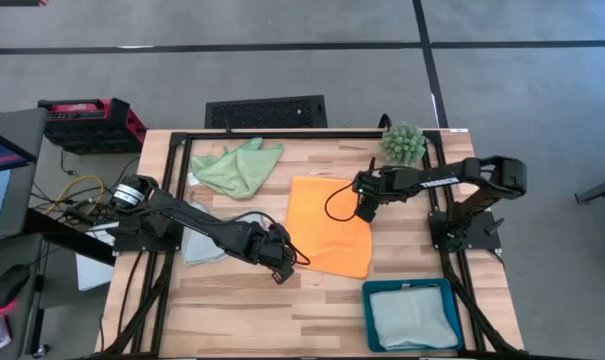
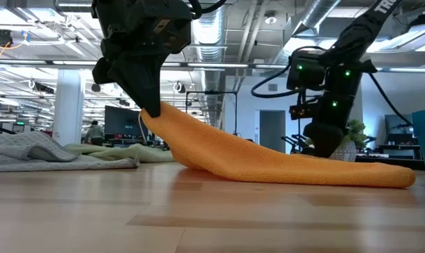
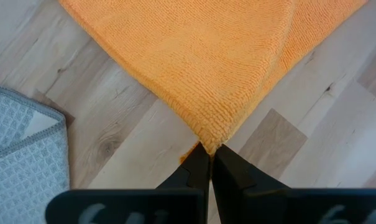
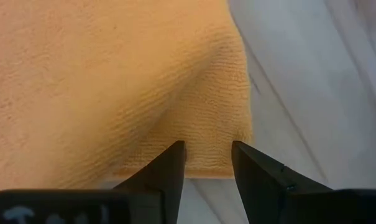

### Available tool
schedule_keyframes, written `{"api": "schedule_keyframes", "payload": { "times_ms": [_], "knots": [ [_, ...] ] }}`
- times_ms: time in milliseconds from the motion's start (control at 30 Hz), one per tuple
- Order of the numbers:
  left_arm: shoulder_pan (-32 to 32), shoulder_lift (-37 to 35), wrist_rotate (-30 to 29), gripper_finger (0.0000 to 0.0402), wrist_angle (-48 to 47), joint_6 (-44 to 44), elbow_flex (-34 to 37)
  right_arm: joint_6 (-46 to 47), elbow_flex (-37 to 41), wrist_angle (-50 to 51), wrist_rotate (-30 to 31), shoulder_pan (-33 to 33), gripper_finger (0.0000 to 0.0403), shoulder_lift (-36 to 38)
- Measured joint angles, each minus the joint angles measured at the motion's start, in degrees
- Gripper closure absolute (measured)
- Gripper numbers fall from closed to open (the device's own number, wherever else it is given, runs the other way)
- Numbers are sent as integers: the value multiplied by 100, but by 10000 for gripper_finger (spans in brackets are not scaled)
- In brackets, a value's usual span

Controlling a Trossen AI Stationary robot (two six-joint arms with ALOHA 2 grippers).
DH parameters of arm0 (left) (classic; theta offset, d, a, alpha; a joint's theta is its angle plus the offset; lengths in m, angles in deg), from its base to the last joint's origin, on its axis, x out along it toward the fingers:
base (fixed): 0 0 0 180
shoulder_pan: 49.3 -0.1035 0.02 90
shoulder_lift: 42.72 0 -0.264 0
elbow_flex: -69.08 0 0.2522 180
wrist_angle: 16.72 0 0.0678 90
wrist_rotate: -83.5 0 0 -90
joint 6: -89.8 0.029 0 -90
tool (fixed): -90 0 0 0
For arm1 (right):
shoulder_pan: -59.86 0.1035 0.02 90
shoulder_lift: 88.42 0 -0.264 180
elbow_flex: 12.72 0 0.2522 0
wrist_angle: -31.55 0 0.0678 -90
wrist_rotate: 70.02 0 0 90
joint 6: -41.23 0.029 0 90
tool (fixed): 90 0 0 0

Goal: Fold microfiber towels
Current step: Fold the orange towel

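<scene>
Left gripper (image 3: 209, 149) fingers clamped on the orange towel's (image 1: 327, 225) corner, lifted off the worktop (image 1: 312, 300) at frame centre, right gripper (image 4: 207, 152) fingers part-open over its far corner; green towel (image 1: 237, 168) upper left, grey towel (image 1: 202, 243) left, mint towel (image 1: 412, 318) in tray (image 1: 370, 318) lower right.

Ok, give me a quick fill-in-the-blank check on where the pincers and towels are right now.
1. The left pincer is shut on a corner of the ____ towel.
2. The right pincer straddles that towel's edge with its jaws ____.
3. The pale mint towel lies inside the teal ____.
4. The light green towel lies crumpled, held by ____ pincer.

Missing: orange; open; tray; neither
</scene>
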Motion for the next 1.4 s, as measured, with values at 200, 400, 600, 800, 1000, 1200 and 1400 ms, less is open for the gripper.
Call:
{"api": "schedule_keyframes", "payload": {
  "times_ms": [200, 400, 600, 800, 1000, 1200, 1400],
  "knots": [
    [0, 0, 74, 401, 0, -2, 0, -185, 11, -267, 212, -140, 250, -104],
    [2, 0, 144, 401, 0, -46, 0, -372, 26, -543, 486, -475, 255, -119],
    [2, 0, 151, 401, 0, -46, 0, -618, 39, -813, 476, -879, 260, -132],
    [-16, 0, -126, 401, -2, -276, 0, -896, 42, -953, 457, -956, 262, -7],
    [-242, 0, -567, 402, -17, -457, 0, -870, -33, -621, 205, -400, 260, 786],
    [-571, 0, -1015, 402, 2, -353, 0, -1087, -39, -465, -701, 863, 264, 1339],
    [-917, -2, -1551, 401, 9, 21, -122, -1244, -39, -495, -603, 2140, 264, 1184]
  ]
}}
